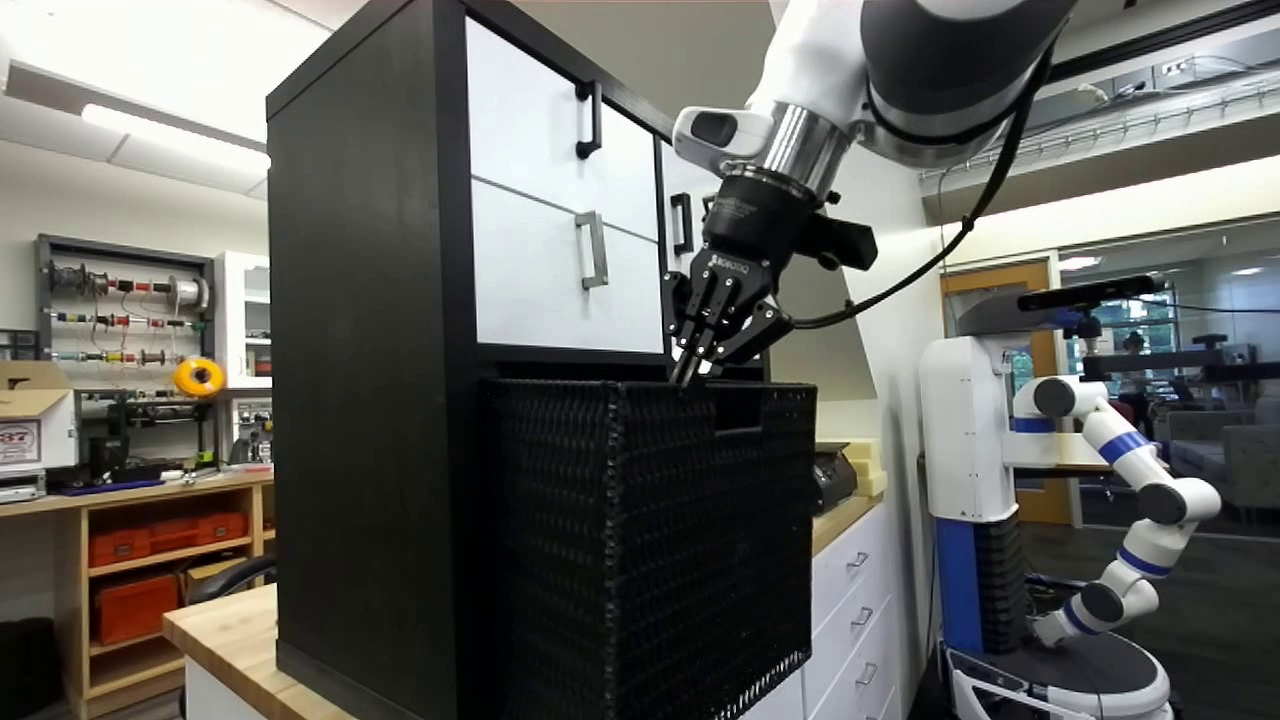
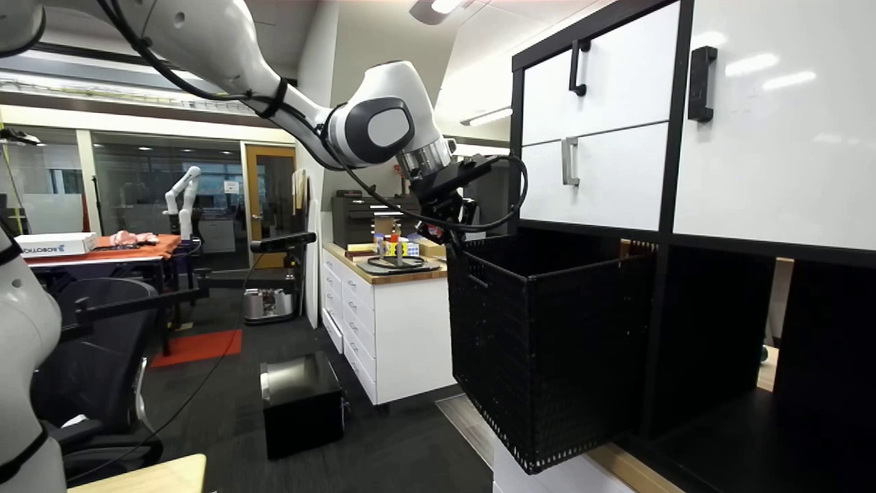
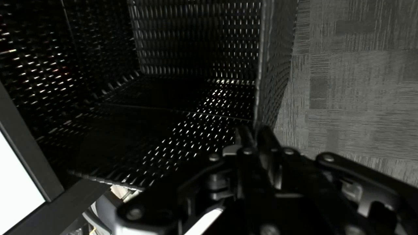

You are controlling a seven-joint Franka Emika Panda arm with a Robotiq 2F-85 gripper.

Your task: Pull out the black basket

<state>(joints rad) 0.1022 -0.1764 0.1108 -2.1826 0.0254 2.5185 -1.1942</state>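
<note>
The black basket (image 1: pixel 710 540) is a large woven bin sticking out of the lower opening of the black cabinet. In an exterior view (image 2: pixel 582 349) its open top shows, and its back end is still inside the cabinet opening. My gripper (image 1: pixel 688 376) points down at the front rim, beside the handle slot. In an exterior view it is at the front rim's far end (image 2: pixel 456 245). In the wrist view the fingers (image 3: pixel 254 132) are closed around the rim of the basket (image 3: pixel 264 65), one inside and one outside. The basket's interior looks bare. The exact contact is dark.
The black cabinet (image 1: pixel 360 400) has white doors (image 2: pixel 602 171) with handles above the basket. A lower compartment (image 2: pixel 712 342) is beside it. A white drawer counter (image 2: pixel 410 329) with items stands behind. A black box (image 2: pixel 301 404) and a chair (image 2: pixel 102 356) are on the floor.
</note>
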